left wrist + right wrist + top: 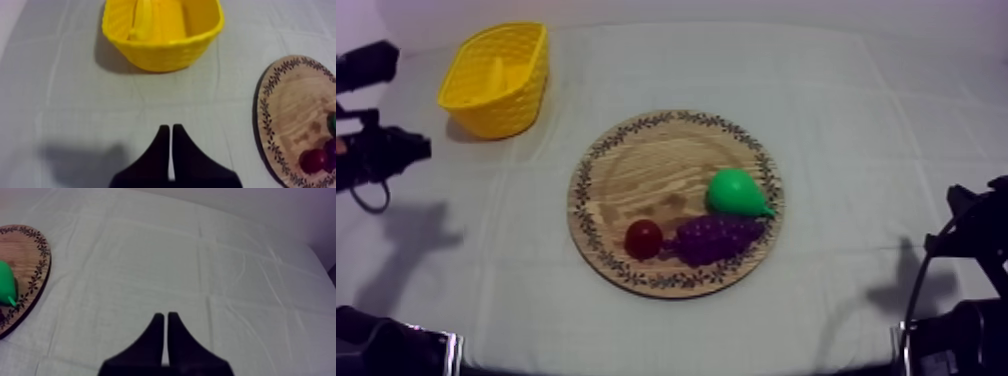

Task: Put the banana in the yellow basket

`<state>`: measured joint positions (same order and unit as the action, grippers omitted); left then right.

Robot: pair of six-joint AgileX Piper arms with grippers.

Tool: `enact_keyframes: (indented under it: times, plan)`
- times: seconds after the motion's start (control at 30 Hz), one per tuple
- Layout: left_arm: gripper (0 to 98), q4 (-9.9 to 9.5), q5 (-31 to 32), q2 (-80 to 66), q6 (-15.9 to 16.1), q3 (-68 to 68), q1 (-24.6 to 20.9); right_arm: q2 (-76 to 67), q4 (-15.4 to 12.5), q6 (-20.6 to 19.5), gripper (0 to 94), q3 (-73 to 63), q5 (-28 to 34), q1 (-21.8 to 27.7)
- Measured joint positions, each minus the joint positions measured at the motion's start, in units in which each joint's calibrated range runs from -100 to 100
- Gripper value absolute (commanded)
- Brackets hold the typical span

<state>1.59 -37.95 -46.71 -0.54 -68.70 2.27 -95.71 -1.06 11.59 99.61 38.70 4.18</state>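
The banana (142, 20) lies inside the yellow basket (200, 37), leaning against its left inner wall. In the top view the banana (496, 72) shows as a pale ridge in the basket (521, 100) at the table's far left. The round wooden board (636, 170) at the centre carries a green pear (734, 191), purple grapes (714, 237) and a small red fruit (643, 238). My left gripper (171, 131) is shut on nothing, over bare cloth short of the basket. My right gripper (165, 317) is shut too, over cloth to the right of the board (30, 253).
Black parts of my left arm (381, 150) hang at the left edge and those of my right arm (976, 225) at the right edge. Grey-white cloth (856, 130) covers the table, with open room around the board.
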Motion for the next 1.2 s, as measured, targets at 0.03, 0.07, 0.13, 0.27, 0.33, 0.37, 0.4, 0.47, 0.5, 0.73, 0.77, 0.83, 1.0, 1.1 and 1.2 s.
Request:
enact_keyframes:
  times: [0.03, 0.07, 0.13, 0.27, 0.33, 0.37, 0.4, 0.47, 0.5, 0.73, 0.77, 0.83, 1.0, 1.1, 1.2]
  plan:
    - [0.0, 0.00, 0.00, -2.77, 0.00, -2.20, 0.13, 0.00, 0.00, 0.00, 0.4, 0.00, 0.00, 0.00]
    - [0.0, 0.00, 0.00, -4.93, 0.00, -3.84, 0.19, 0.00, 0.00, 0.00, 0.4, 0.00, 0.00, 0.00]
    - [0.0, -0.07, 0.00, -10.47, -0.18, -7.87, 0.23, 0.00, 0.00, 0.00, 0.4, 0.00, 0.00, 0.00]
    - [0.0, -1.98, -0.52, -20.71, -1.82, -14.56, 0.79, 0.00, 0.00, 0.00, 0.4, 0.00, 0.00, 0.00]
    - [0.0, -3.15, -1.88, -25.79, -3.04, -17.42, 1.08, 0.00, 0.00, 0.00, 0.4, 0.00, 0.00, 0.00]
    - [0.0, -3.55, -2.47, -27.68, -3.40, -18.38, 1.15, 0.00, 0.00, 0.00, 0.4, 0.00, 0.00, 0.00]
    - [0.0, -3.86, -2.89, -29.93, -3.84, -19.45, 1.13, 0.00, 0.00, 0.00, 0.4, 0.00, 0.00, 0.00]
    - [0.0, -4.14, -3.57, -34.09, -4.31, -21.38, 1.13, 0.00, 0.00, 0.00, 0.4, 0.00, 0.00, 0.00]
    - [0.0, -4.29, -3.80, -36.00, -4.50, -22.22, 1.13, 0.00, 0.00, 0.00, 0.4, 0.00, 0.00, 0.00]
    - [0.0, -5.66, -6.67, -47.85, -5.84, -26.22, 1.51, 0.00, 0.00, 0.00, 0.4, 0.00, 0.00, 0.00]
    - [0.0, -5.88, -7.25, -49.34, -6.08, -26.37, 1.45, 0.00, 0.00, 0.00, 0.4, 0.00, 0.00, 0.00]
    - [0.0, -6.04, -7.17, -51.62, -6.13, -26.68, 1.45, 0.00, 0.00, 0.00, 0.4, 0.00, 0.00, 0.00]
    - [0.0, -5.73, -6.75, -53.14, -5.13, -27.22, 1.75, 0.00, 0.00, 0.00, 0.4, 0.00, 0.00, 0.00]
    - [0.0, -4.73, -4.37, -53.20, -4.43, -28.28, 1.99, 0.00, 0.00, 0.00, 0.4, 0.00, 0.00, 0.00]
    - [0.1, -4.30, 0.89, -53.29, -5.20, -30.24, 2.17, 0.00, 0.00, 0.00, 0.4, 0.00, 0.00, 0.00]
